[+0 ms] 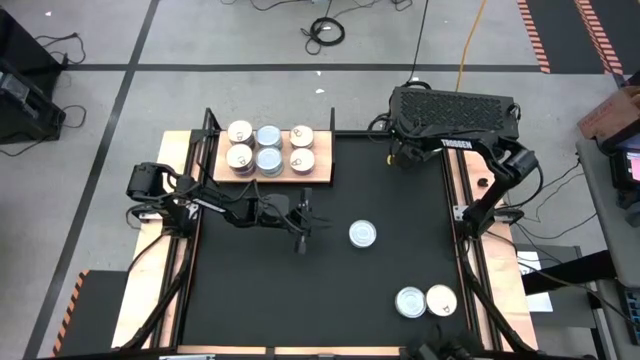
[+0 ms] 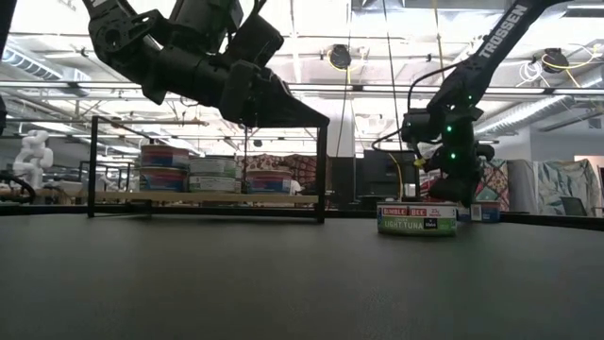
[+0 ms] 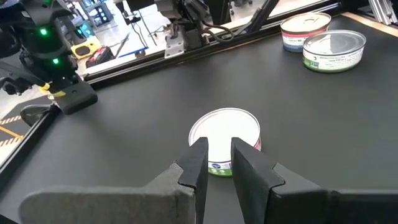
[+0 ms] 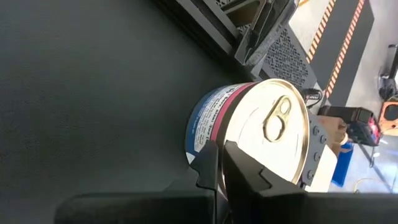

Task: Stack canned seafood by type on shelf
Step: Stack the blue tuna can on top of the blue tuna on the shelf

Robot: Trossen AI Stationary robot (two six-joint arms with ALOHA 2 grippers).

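Cans: six tops show on shelf (image 1: 322, 178), in three columns of two; in the low view the left and middle columns look stacked two high, the right only one high. Three lie loose on mat (image 1: 260, 300): white-top can (image 1: 362, 234) mid-mat, and a silver can (image 1: 410, 301) touching or just beside a cream can (image 1: 441, 299) near the front right corner.

Left gripper (image 3: 219, 148): over the mat between shelf and white-top can, aimed at that can, which sits just beyond the tips. Fingers parted by a narrow gap, nothing in them.

Right gripper (image 4: 221, 149): at the right edge of the table, fingers closed together, empty. A gold-top can (image 4: 261, 134) with pull tab sits right at its tips; I cannot match it to a can in the high view.

Risks, as judged:
- The left gap looks narrower than the can. Advancing like this would shove the can across the mat rather than straddle it; it must widen first.
- A grip low or off-centre on a flat tin may slip or tilt it during the lift.
- Setting a tin off-centre on a stack could topple it into its neighbours.
- Similar tops invite a wrong-type placement.
- The closed right fingers could knock the gold-top can if that arm moves.
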